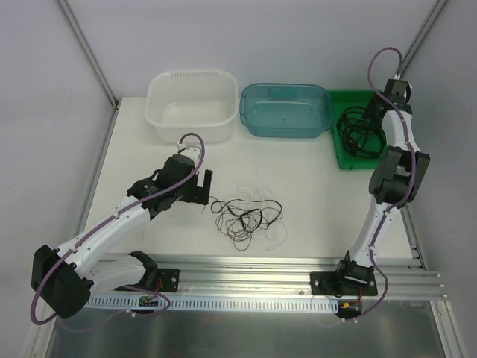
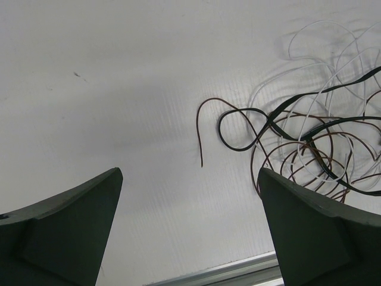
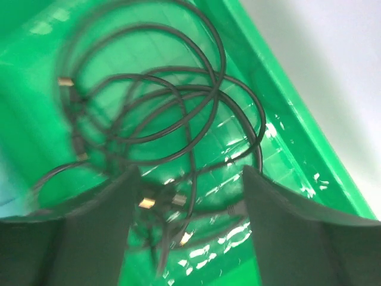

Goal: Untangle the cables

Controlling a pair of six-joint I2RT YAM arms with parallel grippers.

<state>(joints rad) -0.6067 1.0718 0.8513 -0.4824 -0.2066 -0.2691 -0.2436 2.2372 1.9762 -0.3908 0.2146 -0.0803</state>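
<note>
Top view: left hand (image 1: 206,188) low over the white surface (image 1: 149,156), jaws spread, nothing in them. Just beside it to the right lies the tangle of thin cables (image 1: 246,214), loose dark loops with paler strands at the fringe, mid-surface, near the front rail (image 1: 253,262). At the back edge, in a row: white tub (image 1: 158,112), teal tub (image 1: 253,119), green tray (image 1: 344,158). Right hand (image 1: 375,112) reaches into the green tray, above the black cable (image 1: 356,136) coiled there; its opening cannot be judged from this angle. Left wrist view: both fingers (image 2: 65,232) stand wide apart, only bare surface between them, touching nothing. Tangle sits ahead and to the right; a brown wire end (image 2: 201,134) curls out toward the gap, black cord loops (image 2: 238,128) cross a white cable (image 2: 324,30). One brown loop runs just beside the right-side finger; contact cannot be told. Right wrist view (blurred): fingers (image 3: 297,232) parted, moderately wide, not clamped on anything. Black cable lies in rings on the tray floor, gold-tipped plugs (image 3: 146,202) and a strand or two lying in the gap between the fingers; whether any strand touches a finger cannot be told.
</note>
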